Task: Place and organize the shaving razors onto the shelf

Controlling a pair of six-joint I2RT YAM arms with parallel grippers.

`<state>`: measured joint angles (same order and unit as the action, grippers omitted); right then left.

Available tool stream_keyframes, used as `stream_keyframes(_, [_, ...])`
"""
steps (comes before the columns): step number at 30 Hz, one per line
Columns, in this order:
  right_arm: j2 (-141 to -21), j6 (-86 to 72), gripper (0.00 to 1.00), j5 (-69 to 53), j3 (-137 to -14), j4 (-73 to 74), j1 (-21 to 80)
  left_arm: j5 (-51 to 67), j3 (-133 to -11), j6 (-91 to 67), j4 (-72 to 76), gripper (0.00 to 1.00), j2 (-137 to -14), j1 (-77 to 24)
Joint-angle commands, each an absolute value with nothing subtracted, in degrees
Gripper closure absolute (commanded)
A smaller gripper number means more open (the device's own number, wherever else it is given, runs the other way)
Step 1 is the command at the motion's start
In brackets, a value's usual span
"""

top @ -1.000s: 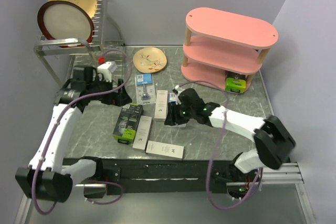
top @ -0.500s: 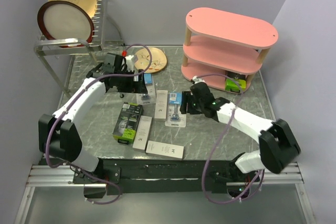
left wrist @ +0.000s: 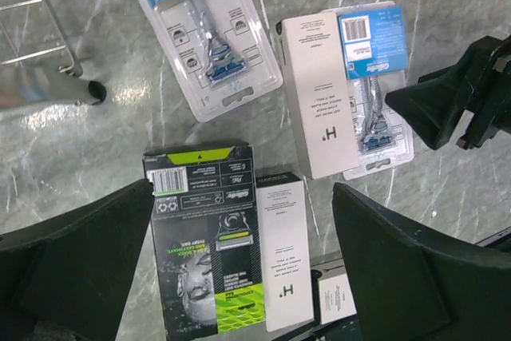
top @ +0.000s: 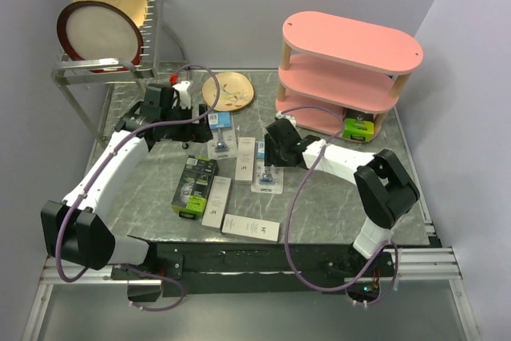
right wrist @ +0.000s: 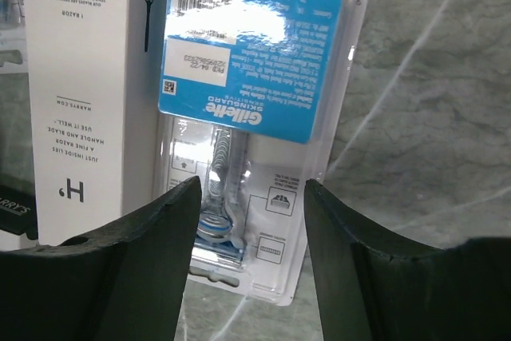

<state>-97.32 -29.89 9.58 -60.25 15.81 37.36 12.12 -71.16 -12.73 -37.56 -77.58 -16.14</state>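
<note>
1. From overhead, the pink shelf [top: 351, 41] stands at the far right of the tabletop [top: 335, 205]. One black-and-green box [top: 358, 127] already sits on its bottom board. The other packs lie loose mid-table: a far blister card [top: 219, 132], a near blister card [top: 267, 175], a second black-and-green box [top: 194, 185] and three white boxes [top: 246, 157]. The left hand [top: 180, 125] hangs by the far card and the right hand [top: 270, 157] over the near one. Only this view takes in the shelf and the dish rack [top: 76, 73] with its plates.

2. Seen from the left wrist, the left hand [left wrist: 241, 189] is spread wide with nothing gripped. Under it the second black-and-green box [left wrist: 211, 253] lies touching a white box [left wrist: 281, 253]. Beyond are the far blister card [left wrist: 209, 37] and the near one [left wrist: 375, 85], whose edge overlaps another white box [left wrist: 319, 93]. The right hand's dark fingers [left wrist: 455, 93] show just beside that card.

3. Seen from the right wrist, the right hand [right wrist: 251, 185] is partly spread and pinches nothing. Its fingers stand either side of the razor head in the near blister card [right wrist: 247, 117]. I cannot tell whether they touch it. The print on the card and the white box [right wrist: 88, 93] is clearest here.
</note>
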Motion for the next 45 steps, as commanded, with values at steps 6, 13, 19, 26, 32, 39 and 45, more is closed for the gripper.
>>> stream_keyframes(6, [-104.0,-33.0,0.51,12.2,-63.1,15.1,40.1,11.9,-70.4,-12.0,-37.1,0.01,-74.3,-12.7])
stream_keyframes(13, [-104.8,-31.4,0.87,14.1,-64.4,16.6,40.1,12.4,-70.6,-12.1,-37.2,0.01,-73.1,-10.8])
stream_keyframes(19, [-91.5,-24.5,1.0,11.7,-63.5,19.2,36.7,15.9,-68.8,-13.2,-35.2,0.01,-74.4,-10.9])
stream_keyframes(26, [-77.9,-20.3,1.0,6.1,-65.7,28.0,32.5,17.9,-69.7,-13.1,-30.9,0.03,-78.9,-16.5])
stream_keyframes(32, [-72.1,-20.5,1.0,9.3,-66.4,31.7,24.7,19.0,-71.5,-14.1,-27.7,0.03,-83.1,-21.5])
stream_keyframes(39, [-72.2,-18.7,1.0,11.2,-69.5,29.4,15.2,19.2,-73.3,-13.8,-27.2,0.04,-86.6,-24.9])
stream_keyframes(45, [-73.5,-16.3,1.0,13.5,-72.0,26.6,12.1,20.5,-71.5,-15.0,-25.6,0.04,-87.4,-27.0])
